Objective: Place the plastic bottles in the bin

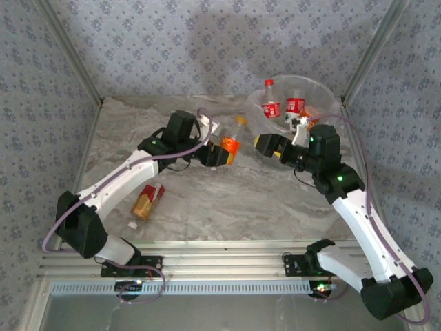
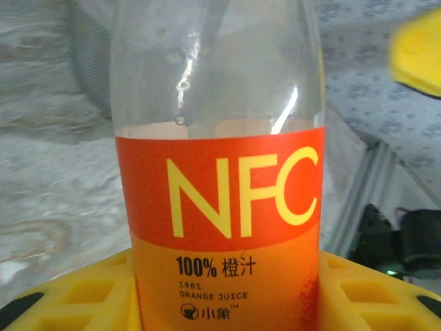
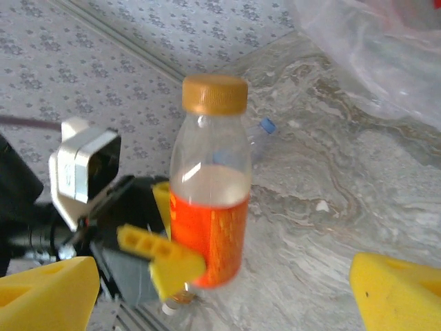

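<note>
Looks partway done. Still to bin: an amber bottle (image 1: 148,200) lying toward the worktop's (image 1: 227,210) near left corner, plus the orange-juice bottle (image 2: 217,207) clamped in the left fingers (image 1: 219,153) mid-worktop, clear top, orange label, amber cap. Right fingers (image 1: 269,146) spread apart beside it. Maybe three bottles (image 1: 271,105) already in the bin (image 1: 329,93), far right corner.

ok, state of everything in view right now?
orange juice bottle: upright, capped, held by left pincer.
left pincer: shut on that bottle.
right pincer: open, empty.
bin: upright, three bottles inside.
red-label bottles: in bin, roughly upright.
amber bottle: lying on table.
</note>
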### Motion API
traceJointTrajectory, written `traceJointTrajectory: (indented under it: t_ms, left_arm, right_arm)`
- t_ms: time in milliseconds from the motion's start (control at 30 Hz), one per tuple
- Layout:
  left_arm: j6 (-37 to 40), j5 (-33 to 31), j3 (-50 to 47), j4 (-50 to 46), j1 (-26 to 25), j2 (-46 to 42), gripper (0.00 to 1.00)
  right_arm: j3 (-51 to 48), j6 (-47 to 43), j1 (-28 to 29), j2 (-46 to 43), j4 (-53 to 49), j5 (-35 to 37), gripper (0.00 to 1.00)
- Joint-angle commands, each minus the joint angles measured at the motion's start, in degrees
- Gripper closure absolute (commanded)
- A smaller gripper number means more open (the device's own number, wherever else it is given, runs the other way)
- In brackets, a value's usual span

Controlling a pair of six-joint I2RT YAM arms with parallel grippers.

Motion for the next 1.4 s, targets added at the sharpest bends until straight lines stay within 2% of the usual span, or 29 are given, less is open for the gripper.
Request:
traceJointTrajectory:
  t_ms: [0,333,533,1000,1200,1300,1367]
  left_arm:
    - [-2.16,4.19,-1.52,7.04,-1.44,-2.68,0.54]
    - [-1.65,5.61,-1.96,7.62,-4.53,-5.00,0.54]
    - [-1.37,5.48,-2.17,7.99,-5.21,-5.72,0.53]
    - [-0.76,4.86,-1.81,7.07,-5.52,-5.78,0.48]
    - [-0.91,4.86,-1.56,7.08,-5.52,-6.55,0.30]
    - [-0.67,4.51,-1.60,6.90,-5.57,-7.96,0.14]
    - [0.12,4.34,-1.53,6.35,-5.52,-9.28,0.08]
  right_arm:
    - [2.37,2.38,1.56,1.72,4.95,-2.19,0.04]
    - [5.37,1.40,6.45,8.03,5.72,-0.73,0.04]
    - [5.77,1.33,7.32,9.45,5.84,-0.58,0.09]
    - [6.23,1.43,8.20,9.49,6.16,-0.94,0.35]
    - [7.83,-0.13,7.92,8.30,3.38,1.37,0.39]
    - [10.07,-2.68,6.53,6.55,-0.13,3.70,0.40]
    - [12.39,-4.45,5.11,5.56,-3.85,5.24,0.40]
